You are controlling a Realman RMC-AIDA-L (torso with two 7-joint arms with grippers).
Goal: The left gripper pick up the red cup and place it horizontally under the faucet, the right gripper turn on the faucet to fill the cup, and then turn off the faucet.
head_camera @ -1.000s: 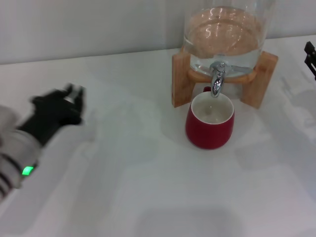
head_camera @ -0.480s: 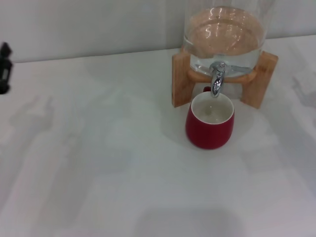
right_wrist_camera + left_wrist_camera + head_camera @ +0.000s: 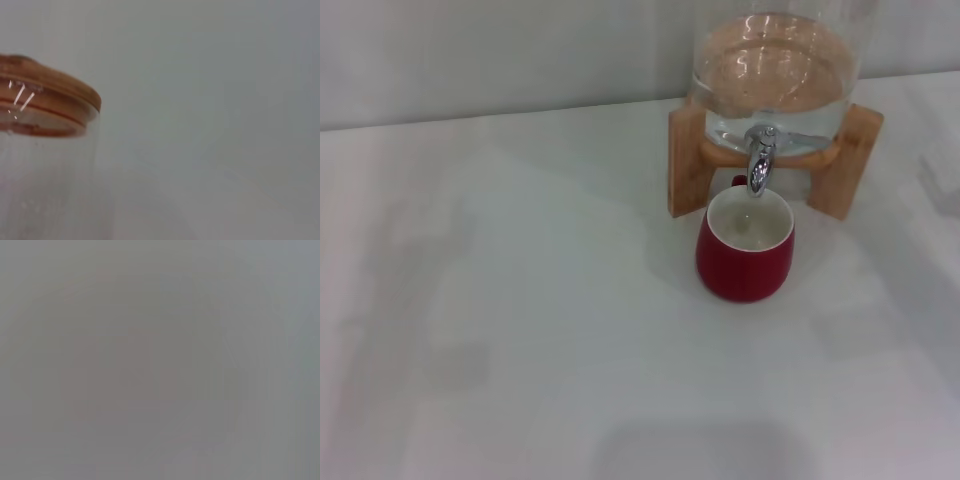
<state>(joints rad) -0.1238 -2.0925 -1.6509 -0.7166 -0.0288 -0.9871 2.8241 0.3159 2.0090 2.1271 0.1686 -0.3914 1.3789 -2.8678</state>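
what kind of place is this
Probably a test bench set up as a drinks station: a bare white tabletop, a clear glass water jar on a wooden stand, a squat dark-red ceramic mug under its chrome tap.

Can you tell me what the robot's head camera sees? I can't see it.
A red cup stands upright on a white table, right under the faucet of a glass jar in a wooden stand. No grippers show.

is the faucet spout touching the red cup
Cannot tell. In the head view the faucet spout ends just over the cup's far rim, the two overlapping in the picture, so no gap or contact shows plainly. The wrist views show neither.
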